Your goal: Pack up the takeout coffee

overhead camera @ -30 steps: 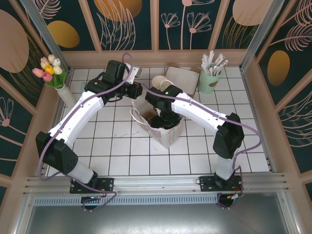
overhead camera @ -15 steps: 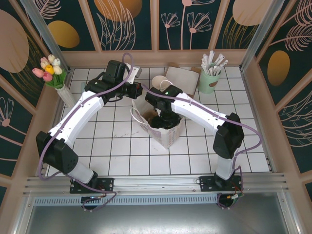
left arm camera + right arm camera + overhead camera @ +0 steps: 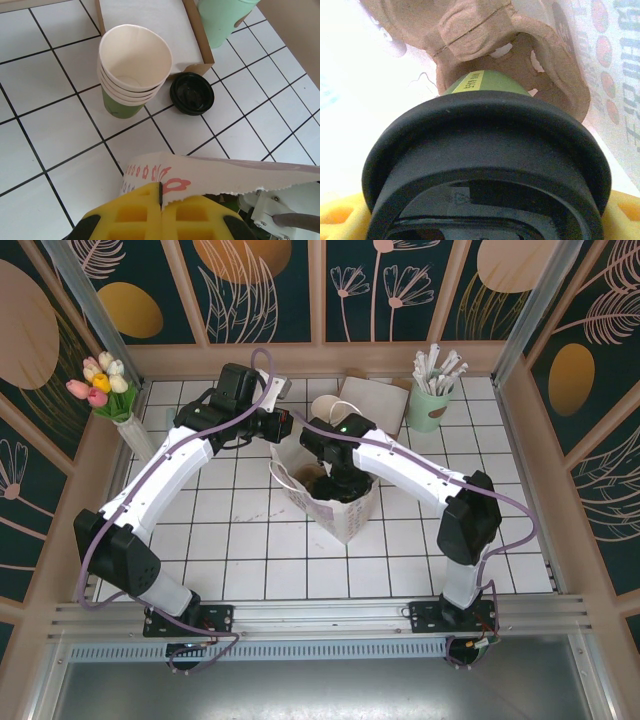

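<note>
You're nearly done: your right gripper point(image 3: 336, 478) grips the coffee cup point(image 3: 485, 145) down inside the bag point(image 3: 350, 515) (over a cardboard tray point(image 3: 480, 25)), left gripper point(image 3: 160, 197) pinching the bag's rim. Seating and letting go remain.

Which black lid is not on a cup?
The loose lid lying on the tiles beside the stacked cups; the other lid caps the takeout coffee inside the paper bag.

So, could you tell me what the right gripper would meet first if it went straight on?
The right gripper points down into the white paper bag, its jaws closed on the takeout coffee. Straight ahead, the cup would probably meet the brown pulp carrier first, though depth is unclear.
</note>
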